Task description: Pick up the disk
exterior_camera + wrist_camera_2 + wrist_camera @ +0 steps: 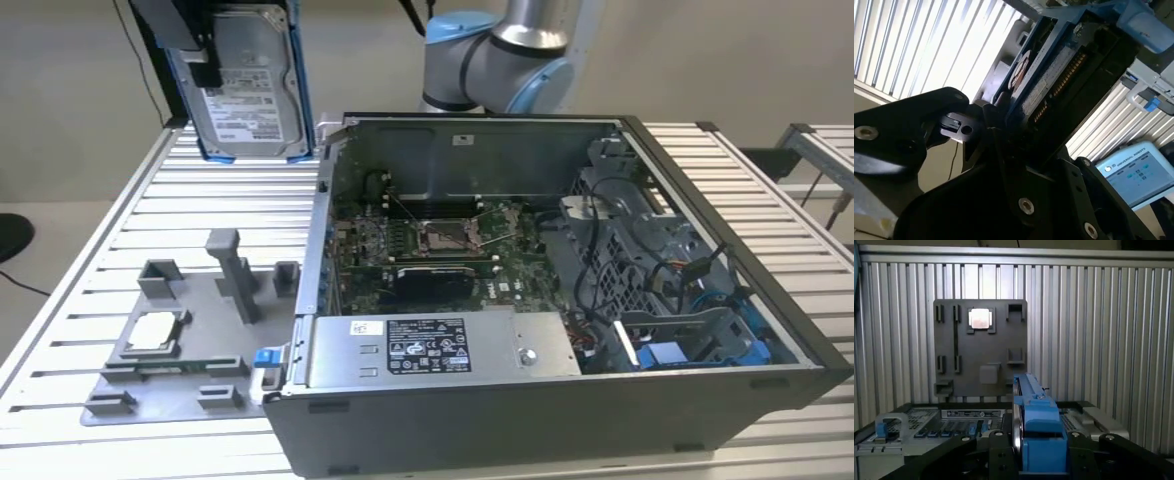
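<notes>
Exterior view, left to right: slatted aluminium table carries a grey fixture plate with a small silver chip seated in it. Above the table's far left corner the disk hangs upright, clear of the surface, label showing. In the first wrist view the gripper has its black fingers pinching the disk's blue carrier. Centre-right sits the open computer case, with the arm behind it. Plain beige wall at the back, and another slatted table at the far right.
</notes>
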You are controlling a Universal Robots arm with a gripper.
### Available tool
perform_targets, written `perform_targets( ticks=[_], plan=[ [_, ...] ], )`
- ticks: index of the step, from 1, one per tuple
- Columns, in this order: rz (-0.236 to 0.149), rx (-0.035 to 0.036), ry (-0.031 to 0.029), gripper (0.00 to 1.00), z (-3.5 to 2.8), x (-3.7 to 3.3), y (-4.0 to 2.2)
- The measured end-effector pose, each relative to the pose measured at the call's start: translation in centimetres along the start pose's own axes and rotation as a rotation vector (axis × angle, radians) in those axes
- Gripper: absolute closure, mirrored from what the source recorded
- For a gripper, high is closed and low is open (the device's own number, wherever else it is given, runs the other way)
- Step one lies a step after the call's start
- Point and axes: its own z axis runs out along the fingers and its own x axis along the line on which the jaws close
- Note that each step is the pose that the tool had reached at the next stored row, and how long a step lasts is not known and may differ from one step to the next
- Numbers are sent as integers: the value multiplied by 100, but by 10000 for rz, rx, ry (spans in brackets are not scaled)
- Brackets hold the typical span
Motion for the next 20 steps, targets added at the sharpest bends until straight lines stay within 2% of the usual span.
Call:
perform_targets(
  ticks=[20],
  plan=[
    [-1,-9,0,100,33,-19,-910]
  ],
)
